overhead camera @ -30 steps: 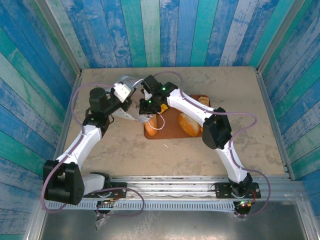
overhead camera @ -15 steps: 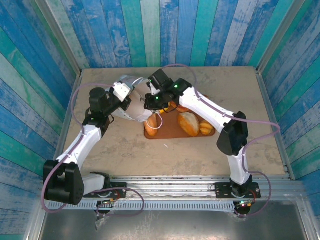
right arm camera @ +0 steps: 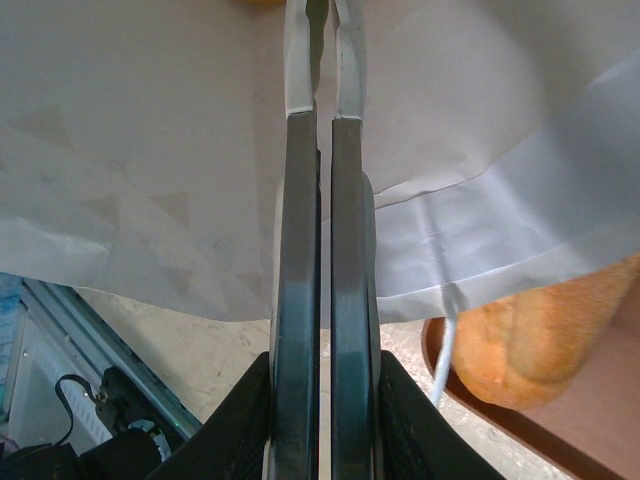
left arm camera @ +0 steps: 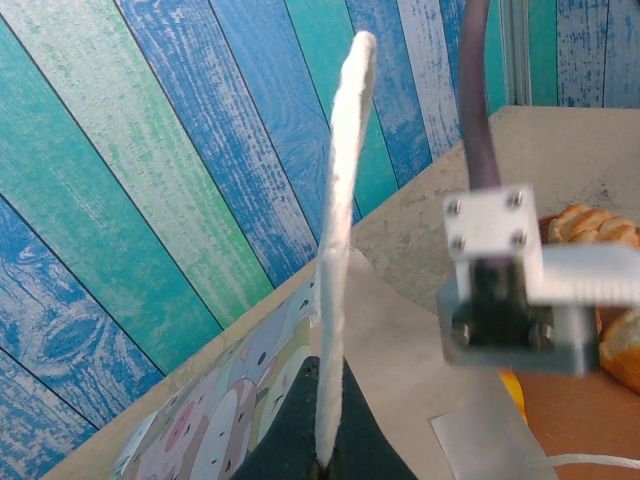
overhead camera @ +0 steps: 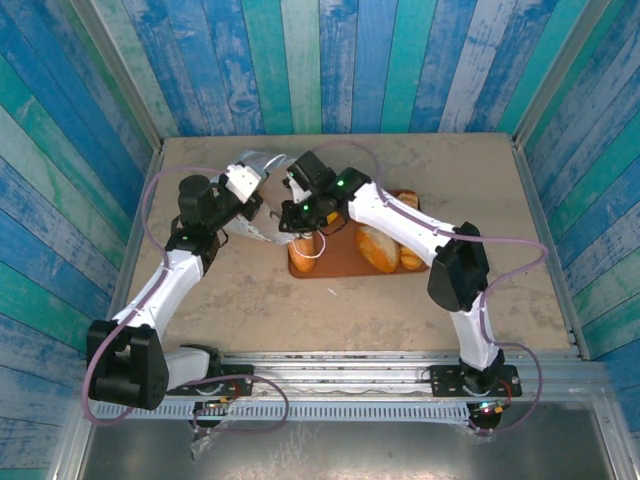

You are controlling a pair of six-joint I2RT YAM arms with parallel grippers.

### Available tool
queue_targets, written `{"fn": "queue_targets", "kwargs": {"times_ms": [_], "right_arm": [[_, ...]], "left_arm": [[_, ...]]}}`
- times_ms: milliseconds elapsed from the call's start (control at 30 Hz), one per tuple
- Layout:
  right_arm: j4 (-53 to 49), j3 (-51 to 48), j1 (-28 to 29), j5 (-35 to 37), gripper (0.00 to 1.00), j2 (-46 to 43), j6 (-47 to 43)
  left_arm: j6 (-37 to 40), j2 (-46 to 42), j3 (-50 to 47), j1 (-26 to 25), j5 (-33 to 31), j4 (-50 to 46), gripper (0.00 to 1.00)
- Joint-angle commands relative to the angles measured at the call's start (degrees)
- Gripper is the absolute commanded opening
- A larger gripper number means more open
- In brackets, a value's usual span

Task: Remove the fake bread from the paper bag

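The paper bag (overhead camera: 268, 222) lies on its side left of the tray, its mouth toward the tray. My left gripper (overhead camera: 256, 200) is shut on the bag's white cord handle (left arm camera: 340, 240), which stands up from between its jaws (left arm camera: 327, 455) beside the pastel print (left arm camera: 200, 420). My right gripper (overhead camera: 293, 212) is at the bag's mouth. Its fingers (right arm camera: 320, 15) lie over the white paper (right arm camera: 150, 150) with a thin slit between them; I cannot tell whether paper is pinched. Fake bread (overhead camera: 378, 248) lies on the tray, and one loaf (right arm camera: 540, 340) sits by the bag's rim.
The reddish-brown tray (overhead camera: 340, 262) holds several loaves and sits mid-table under the right arm. A loose cord handle (overhead camera: 316, 250) hangs onto the tray. Blue and green plank walls surround the table on three sides. The right arm's wrist (left arm camera: 500, 290) is close to the left gripper.
The right arm's elbow swung out to the right, then came back a little, while the gripper stayed at the bag's mouth. The left arm kept still, holding the handle.
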Motion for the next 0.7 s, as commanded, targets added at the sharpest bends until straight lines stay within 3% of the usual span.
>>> {"fn": "queue_targets", "kwargs": {"times_ms": [0, 667], "right_arm": [[1.95, 0.19, 0.28, -2.64, 0.2, 1.67, 0.17], [1.5, 10.09, -1.47, 0.77, 0.38, 11.47, 2.08]], "left_arm": [[0.47, 0.53, 1.4, -0.01, 0.04, 0.46, 0.0], [1.28, 0.87, 2.32, -0.02, 1.78, -0.69, 0.0]]}}
